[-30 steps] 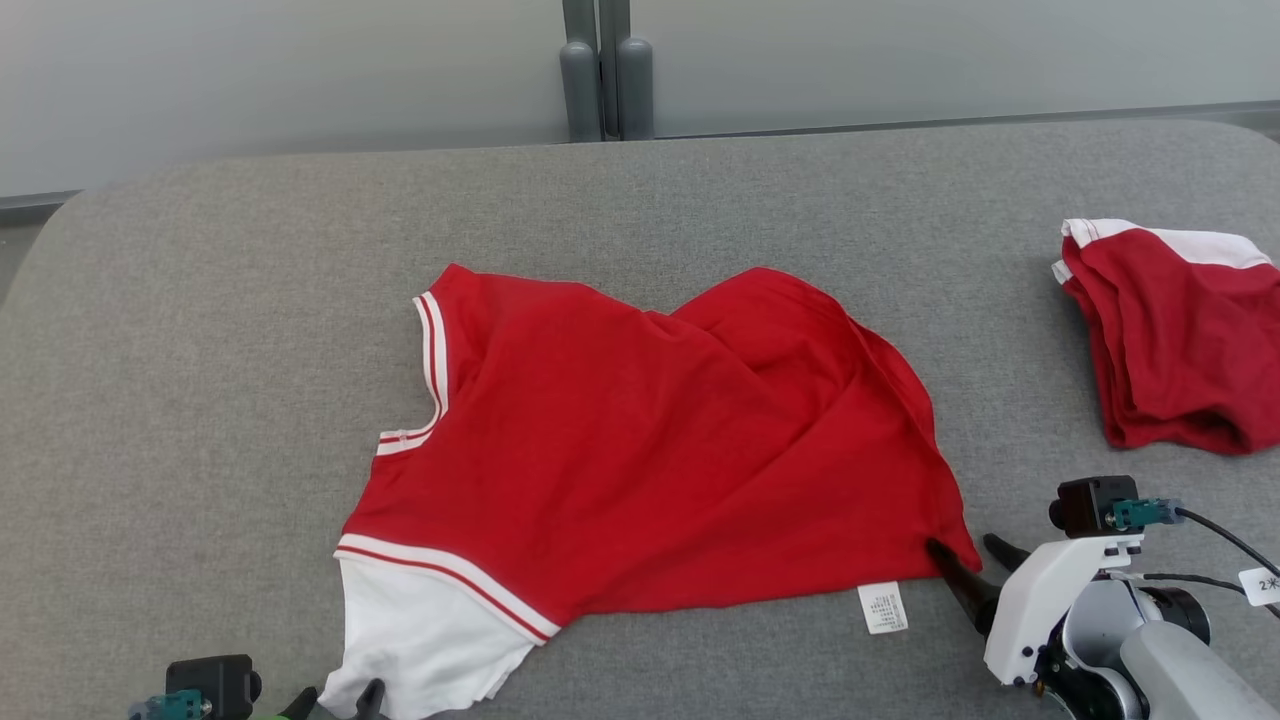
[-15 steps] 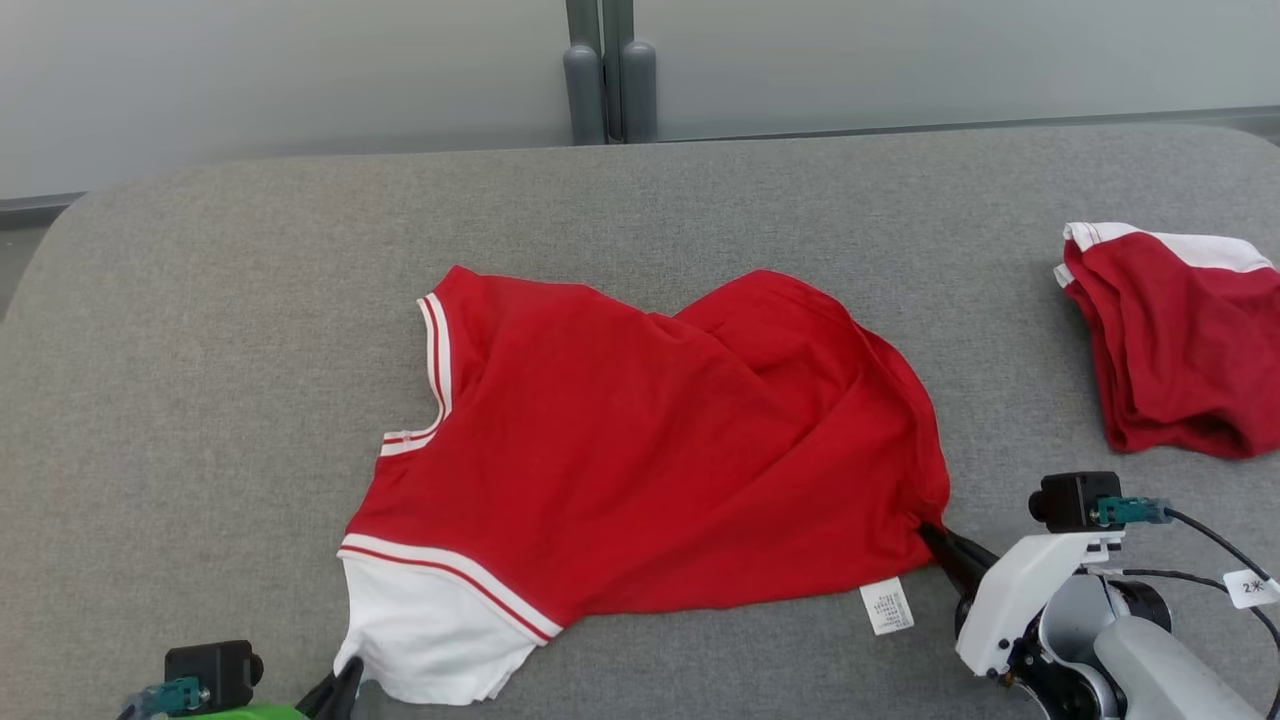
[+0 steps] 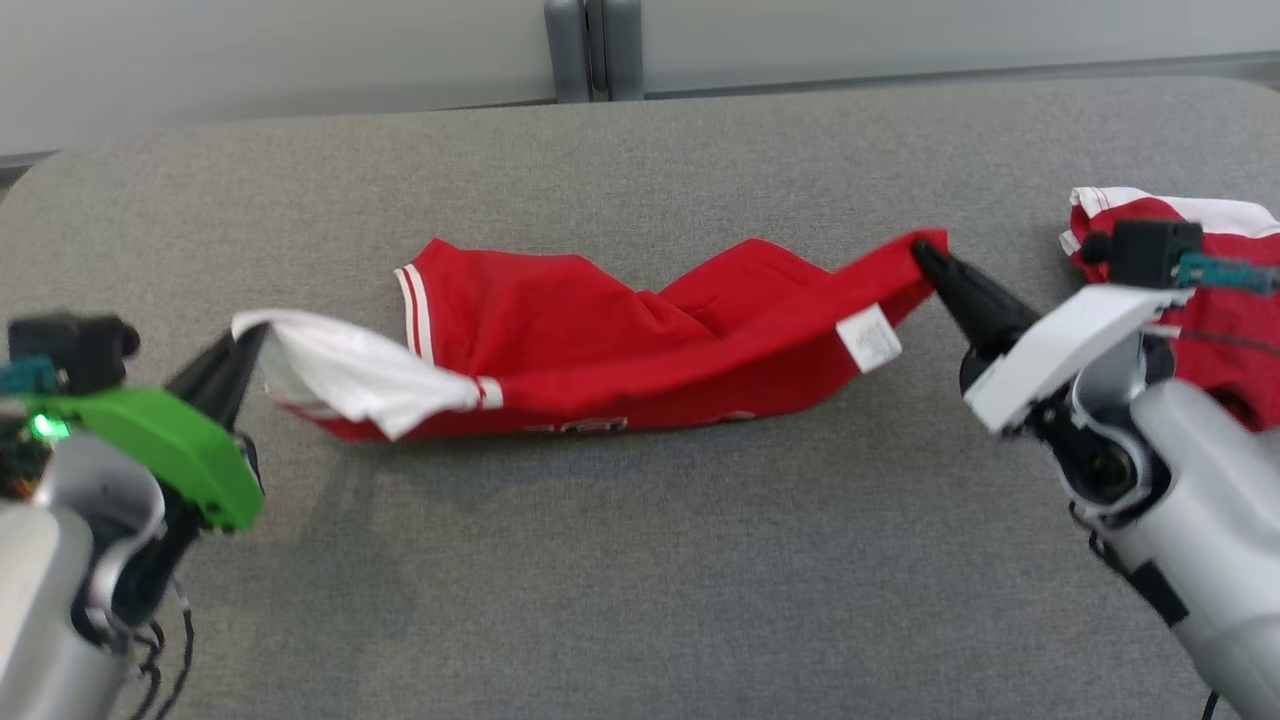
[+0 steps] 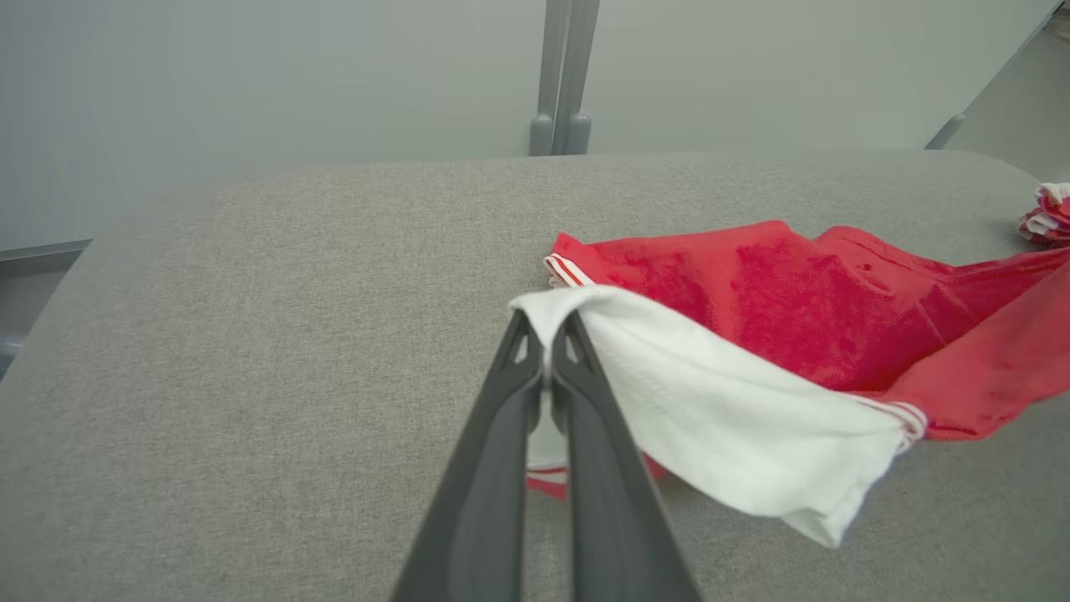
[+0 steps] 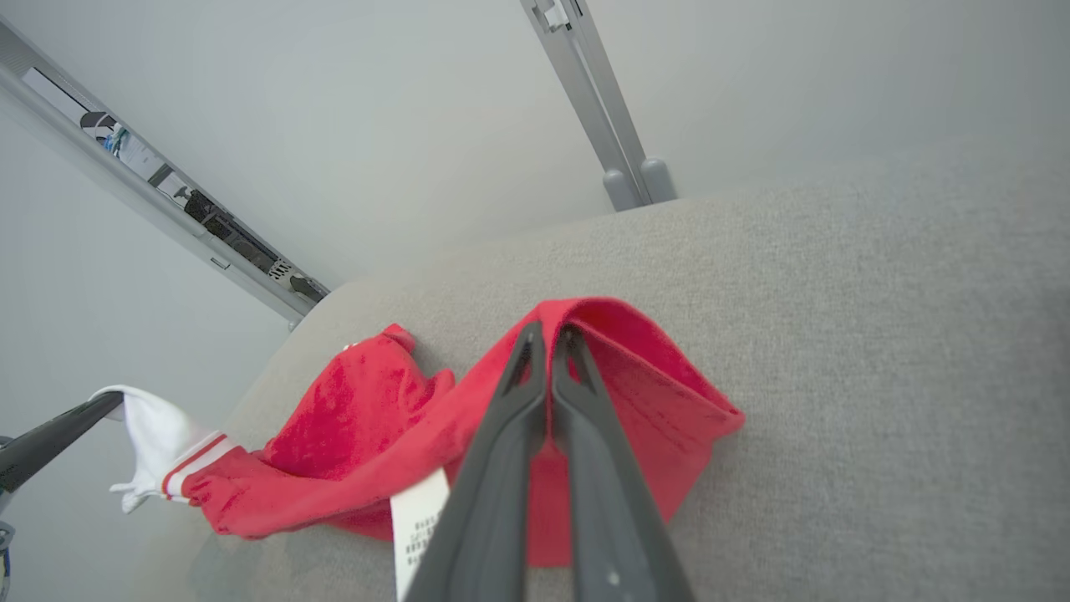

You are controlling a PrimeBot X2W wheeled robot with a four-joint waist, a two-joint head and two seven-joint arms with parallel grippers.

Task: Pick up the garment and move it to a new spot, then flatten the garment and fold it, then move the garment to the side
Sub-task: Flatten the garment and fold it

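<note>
Left gripper (image 3: 248, 342) at 9 o'clock and right gripper (image 3: 924, 254) at 3 have just clamped the shirt (image 3: 620, 330) and lifted it, so the pickup has begun.

Seen from my remote station, this reads as a robotics test lab rather than a home. A broad worktable covered in grey felt, with rounded corners (image 3: 640, 560), takes up the bay. At 12 o'clock it is backed by plain pale grey partition panels (image 3: 250, 50) that meet at a grey metal post (image 3: 590, 45). A red jersey shirt with white striped sleeves (image 3: 620, 330) occupies mid-table, and a folded red-and-white garment pile (image 3: 1225, 213) sits at 2 o'clock, which suggests a clothes-folding trial bench.
</note>
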